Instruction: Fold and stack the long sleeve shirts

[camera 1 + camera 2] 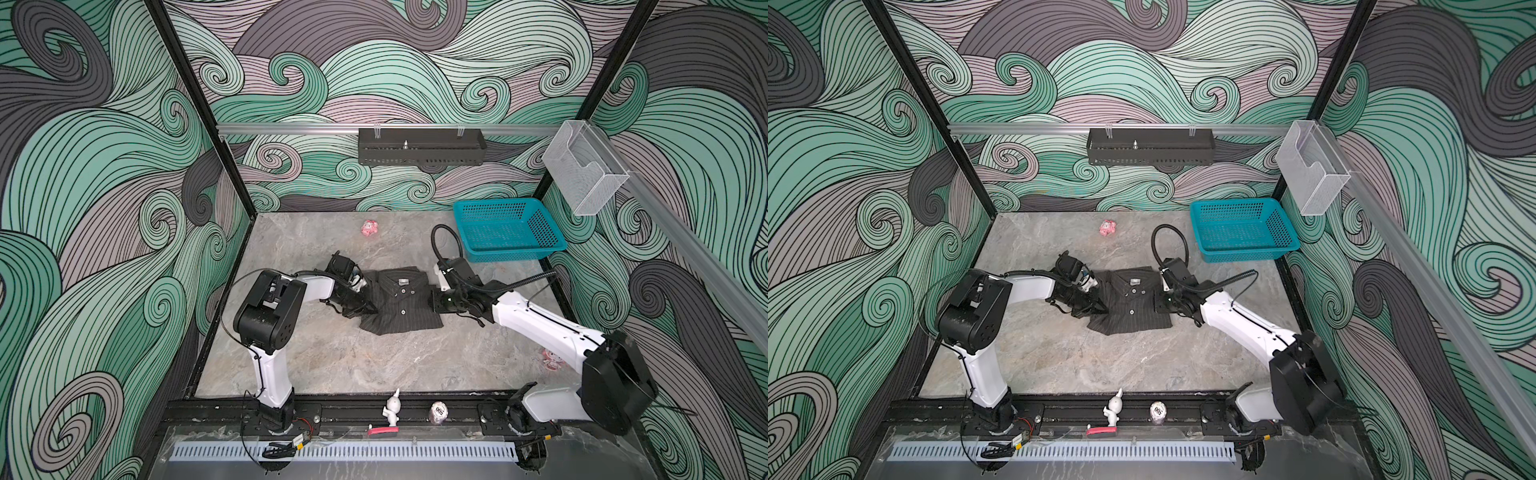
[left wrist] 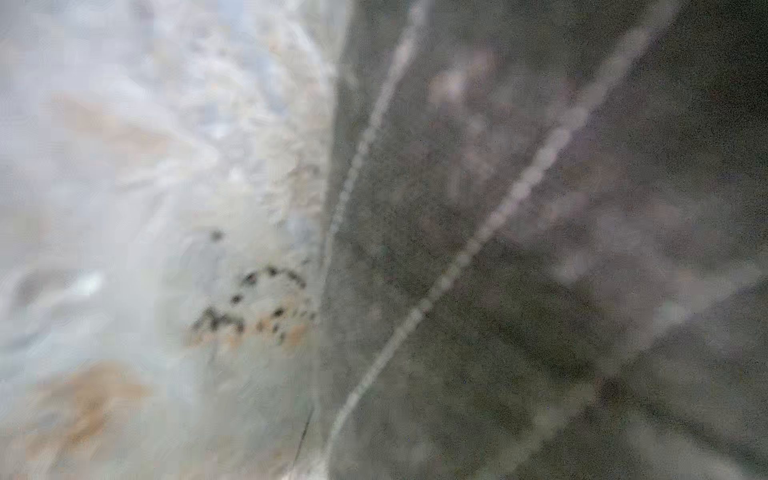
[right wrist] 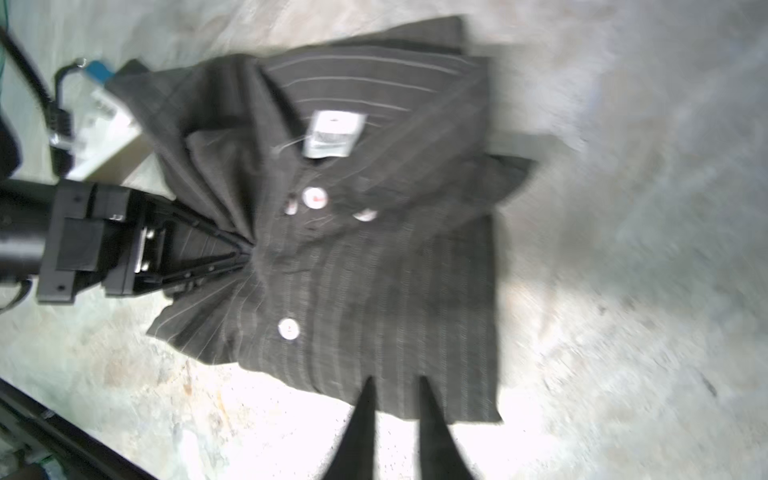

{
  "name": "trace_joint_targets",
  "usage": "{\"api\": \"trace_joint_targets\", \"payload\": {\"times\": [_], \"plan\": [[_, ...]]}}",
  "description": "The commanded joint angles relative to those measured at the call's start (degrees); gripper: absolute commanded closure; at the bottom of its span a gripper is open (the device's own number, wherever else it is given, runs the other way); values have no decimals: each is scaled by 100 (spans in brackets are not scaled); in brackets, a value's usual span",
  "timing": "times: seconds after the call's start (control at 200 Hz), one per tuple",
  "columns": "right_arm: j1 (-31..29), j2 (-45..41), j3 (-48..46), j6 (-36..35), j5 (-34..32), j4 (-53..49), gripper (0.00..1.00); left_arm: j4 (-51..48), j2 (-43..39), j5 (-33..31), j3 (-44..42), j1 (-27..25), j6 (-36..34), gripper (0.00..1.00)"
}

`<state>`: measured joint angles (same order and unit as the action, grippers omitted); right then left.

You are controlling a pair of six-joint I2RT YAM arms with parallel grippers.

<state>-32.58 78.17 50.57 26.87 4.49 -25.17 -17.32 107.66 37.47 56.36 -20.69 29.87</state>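
One long sleeve shirt, dark with thin pale pinstripes and light buttons, lies folded into a compact rectangle in the middle of the table, collar toward the back. My left gripper is shut on the shirt's left edge, and the cloth puckers around its tips. The left wrist view is a blur of dark striped cloth against pale table. My right gripper stands at the shirt's right edge, slightly open, with its tips well above the cloth and holding nothing.
A teal mesh basket sits at the back right corner. A small pink toy lies behind the shirt. A white rabbit figure and a small egg stand on the front rail. The table ends in patterned walls.
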Motion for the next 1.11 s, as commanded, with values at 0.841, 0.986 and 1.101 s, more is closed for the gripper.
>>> {"api": "trace_joint_targets", "payload": {"times": [0.841,0.986,1.101], "plan": [[1459,2196,886,-876,1983,1556,44,-1396,-943,-1658,911,55,157,33],[1525,2558,1219,-1025,2101,1353,42,-1531,-395,-1630,1410,56,65,35],[1561,2662,1275,-1065,2128,1344,41,-1716,-297,-1731,1624,56,7,36]]}}
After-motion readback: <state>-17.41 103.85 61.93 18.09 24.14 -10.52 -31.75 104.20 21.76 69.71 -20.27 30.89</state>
